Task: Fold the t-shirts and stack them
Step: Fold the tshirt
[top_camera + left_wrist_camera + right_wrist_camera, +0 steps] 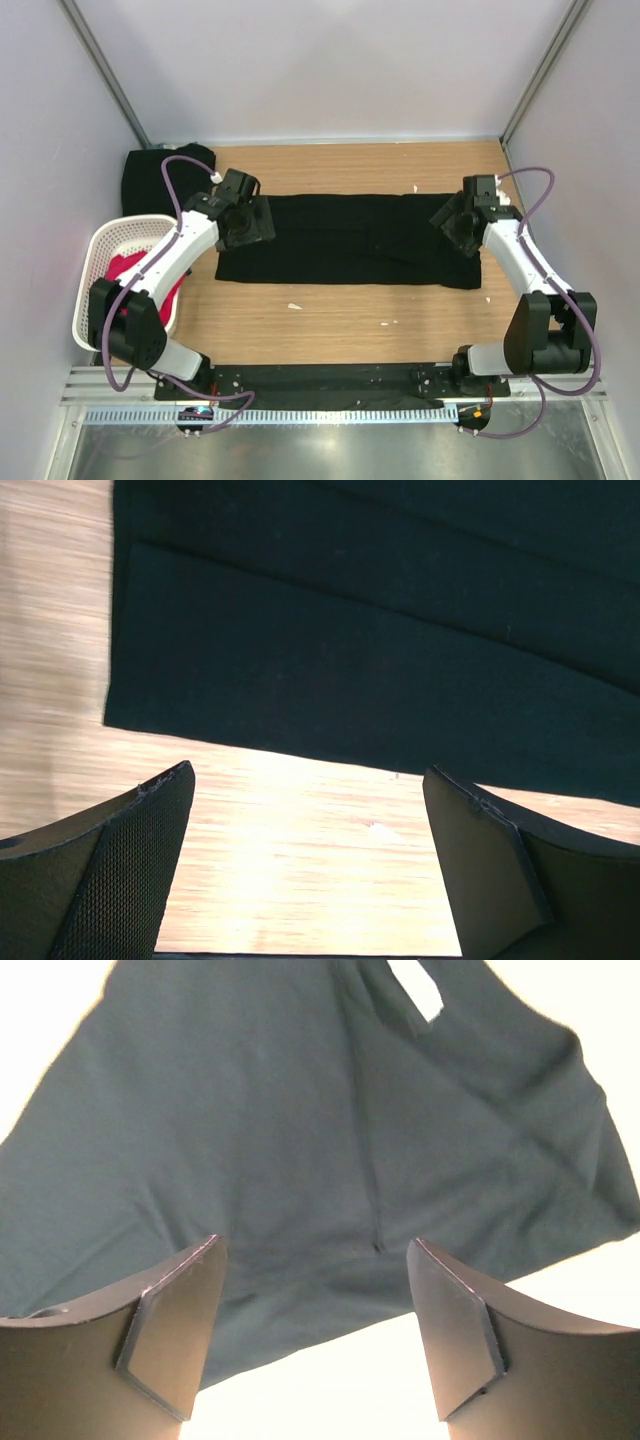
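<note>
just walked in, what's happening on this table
A black t-shirt lies flat as a long strip on the wooden table, partway through folding. The robot's left gripper is open at its left end and the right gripper is open over its right end; neither holds it. A second black t-shirt lies in the far left corner.

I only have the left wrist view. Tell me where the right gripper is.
Observer: The right gripper is open, poised over the right end of the same black t-shirt you see, which is spread across the middle of the table.
Operator: Report any other clothing on the table.
Observer: A second black t-shirt lies at the far left corner, beyond a white basket that holds a red-pink garment.
</note>
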Motion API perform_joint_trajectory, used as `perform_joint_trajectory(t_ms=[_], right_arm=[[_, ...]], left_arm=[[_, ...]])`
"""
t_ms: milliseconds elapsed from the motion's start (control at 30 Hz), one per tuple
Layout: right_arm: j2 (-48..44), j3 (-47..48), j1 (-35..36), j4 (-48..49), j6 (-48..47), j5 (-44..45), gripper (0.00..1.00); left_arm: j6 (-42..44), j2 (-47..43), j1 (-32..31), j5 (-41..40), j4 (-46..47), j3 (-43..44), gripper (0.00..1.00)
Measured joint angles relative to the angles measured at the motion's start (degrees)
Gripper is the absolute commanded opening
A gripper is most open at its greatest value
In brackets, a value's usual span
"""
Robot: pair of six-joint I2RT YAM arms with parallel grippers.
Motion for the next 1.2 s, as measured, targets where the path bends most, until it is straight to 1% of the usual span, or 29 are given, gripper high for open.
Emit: perform_joint_trajectory(t_ms=[100,200,233,333,400,533,667,767,800,1033,1100,1133,1200], right_arm=[[-1.73,-6.49,0.35,1.42,3.17,-0.42,0.76],[-1.75,-11.93,0.35,2.58,5.44,-0.94,0.69],[-1.75,-13.31,0.35,3.13,5.97,-1.18,0.65],[-1.68,-15.69,1.18,4.87,7.17,-1.68,0.58],[-1.22,-16.04,2.19,6.36,7.63,-1.95,0.56],[1.73,-16.04,4.26,9.53,7.89,-1.99,0.50],[5.09,-15.96,5.95,10.62,8.13,-1.36,0.45],[6.45,-15.47,6.78,10.56,8.26,-0.42,0.35],[6.54,-15.15,6.93,10.54,8.33,-0.04,0.29],[7.91,-12.31,7.50,10.56,7.93,2.21,0.27],[8.74,-11.58,7.52,10.62,7.37,2.78,0.20],[9.14,-11.39,7.52,10.62,7.17,2.97,0.11],[10.01,-10.93,7.52,10.49,6.67,3.32,0.05]], left_arm=[[-0.15,1.53,0.00,1.68,0.44,-0.04,0.97],[-0.26,2.49,0.00,3.37,1.29,-0.50,0.97],[-0.28,2.58,0.00,3.87,1.62,-0.79,0.97],[-0.20,2.58,0.00,4.85,1.92,-1.27,0.97],[-0.13,2.58,0.00,5.29,2.21,-1.66,0.97],[-0.09,2.58,0.00,5.84,2.62,-2.54,0.97],[-0.07,2.58,0.00,6.21,2.69,-3.06,0.97],[0.09,2.58,0.00,6.23,2.69,-3.15,0.96],[0.15,2.54,0.00,6.23,2.69,-3.15,0.97],[1.18,1.97,0.00,6.23,2.67,-3.32,0.97],[1.33,1.90,0.00,6.23,2.64,-3.34,0.97],[1.36,1.88,0.00,6.23,2.67,-3.37,0.97],[1.36,1.84,0.00,6.23,2.64,-3.41,0.97]])
